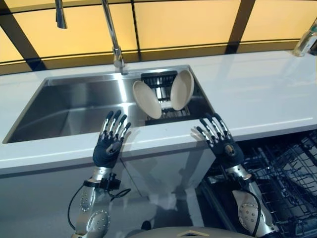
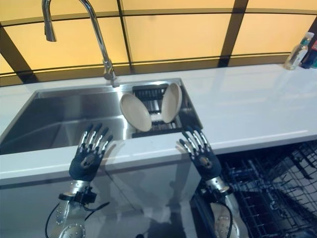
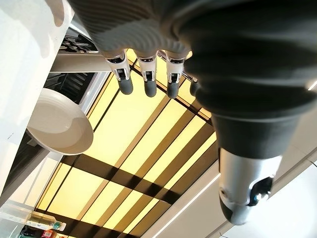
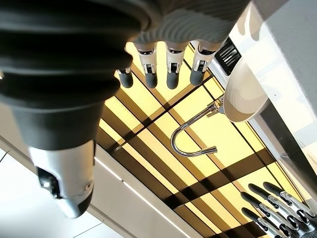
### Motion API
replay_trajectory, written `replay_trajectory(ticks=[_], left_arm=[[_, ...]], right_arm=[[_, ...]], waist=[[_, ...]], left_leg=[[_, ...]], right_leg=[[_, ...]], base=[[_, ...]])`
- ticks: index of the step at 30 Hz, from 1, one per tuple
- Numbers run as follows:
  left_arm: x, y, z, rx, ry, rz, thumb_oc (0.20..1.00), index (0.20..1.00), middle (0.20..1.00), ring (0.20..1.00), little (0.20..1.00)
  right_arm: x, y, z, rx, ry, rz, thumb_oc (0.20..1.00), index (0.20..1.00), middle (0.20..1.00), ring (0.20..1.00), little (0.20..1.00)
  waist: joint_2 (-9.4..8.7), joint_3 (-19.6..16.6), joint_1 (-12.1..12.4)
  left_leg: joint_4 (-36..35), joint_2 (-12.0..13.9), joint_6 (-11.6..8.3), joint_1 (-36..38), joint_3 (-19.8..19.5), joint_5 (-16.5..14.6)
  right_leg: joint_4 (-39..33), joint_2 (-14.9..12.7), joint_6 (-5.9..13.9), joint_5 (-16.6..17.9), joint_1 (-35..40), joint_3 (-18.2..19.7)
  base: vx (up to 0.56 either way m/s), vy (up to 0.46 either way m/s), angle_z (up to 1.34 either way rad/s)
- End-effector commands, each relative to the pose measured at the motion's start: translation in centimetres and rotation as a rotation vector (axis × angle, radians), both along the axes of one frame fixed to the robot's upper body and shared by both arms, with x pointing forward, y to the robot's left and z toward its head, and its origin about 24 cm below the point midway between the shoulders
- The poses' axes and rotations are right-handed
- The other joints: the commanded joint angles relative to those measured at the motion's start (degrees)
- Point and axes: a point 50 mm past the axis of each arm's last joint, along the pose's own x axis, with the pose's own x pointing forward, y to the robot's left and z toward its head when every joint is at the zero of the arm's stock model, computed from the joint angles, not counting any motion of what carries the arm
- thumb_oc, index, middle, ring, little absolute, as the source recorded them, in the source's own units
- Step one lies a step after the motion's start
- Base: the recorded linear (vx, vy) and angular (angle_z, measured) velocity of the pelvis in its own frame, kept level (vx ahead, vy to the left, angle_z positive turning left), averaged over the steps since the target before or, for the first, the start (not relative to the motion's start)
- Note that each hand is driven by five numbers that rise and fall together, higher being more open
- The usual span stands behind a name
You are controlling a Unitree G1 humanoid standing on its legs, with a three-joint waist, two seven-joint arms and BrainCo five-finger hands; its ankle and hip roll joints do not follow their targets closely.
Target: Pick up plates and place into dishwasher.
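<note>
Two cream plates stand on edge in a black rack (image 1: 161, 82) at the right end of the steel sink (image 1: 74, 106). The left plate (image 1: 147, 99) and the right plate (image 1: 182, 89) lean apart from each other. My left hand (image 1: 110, 144) is raised before the counter's front edge, open with fingers straight, level with the sink's middle. My right hand (image 1: 223, 141) is open too, at the counter edge just right of the sink and short of the plates. Neither hand holds anything. One plate (image 3: 62, 121) appears past my left fingers, and one plate (image 4: 245, 91) past my right fingers.
The open dishwasher's dark wire rack (image 1: 282, 168) lies low on the right, beside my right arm. A tall faucet (image 1: 115, 44) rises behind the sink. A bottle (image 1: 303, 43) stands at the back right of the white counter (image 1: 257, 94).
</note>
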Motion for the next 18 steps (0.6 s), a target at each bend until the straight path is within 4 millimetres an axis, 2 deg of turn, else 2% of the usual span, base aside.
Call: replay_trajectory(ticks=[1,5,18], left_arm=[[0.05,0.67,2.56,0.044,-0.152,0.019,1.0,1.0,1.0,1.0,1.0],[-0.04,0.87,2.43,0.013,-0.157,0.013,1.0,1.0,1.0,1.0,1.0],[0.1,0.78,2.81,0.074,-0.181,0.013,1.0,1.0,1.0,1.0,1.0]], right_arm=[[0.05,0.78,3.33,0.051,-0.182,0.029,1.0,1.0,1.0,1.0,1.0],[0.02,0.7,3.32,0.053,-0.183,0.026,1.0,1.0,1.0,1.0,1.0],[-0.02,0.65,3.33,0.054,-0.182,0.023,1.0,1.0,1.0,1.0,1.0]], waist=[[-2.31,-0.7,-0.4],[-2.33,-0.6,-0.4],[-2.33,-0.7,-0.6]], left_leg=[[1.2,-4.4,4.83,-0.6,4.1,-3.2],[1.2,-4.4,4.81,-0.6,4.1,-3.2],[1.3,-4.4,4.87,-0.5,4.3,-3.4]], right_leg=[[-1.3,3.2,-1.61,4.4,-3.8,0.5],[-1.2,3.2,-1.64,4.4,-3.8,0.4],[-1.1,3.2,-1.58,4.4,-3.8,0.6]], base=[[0.0,0.0,0.0],[0.0,0.0,0.0],[0.0,0.0,0.0]])
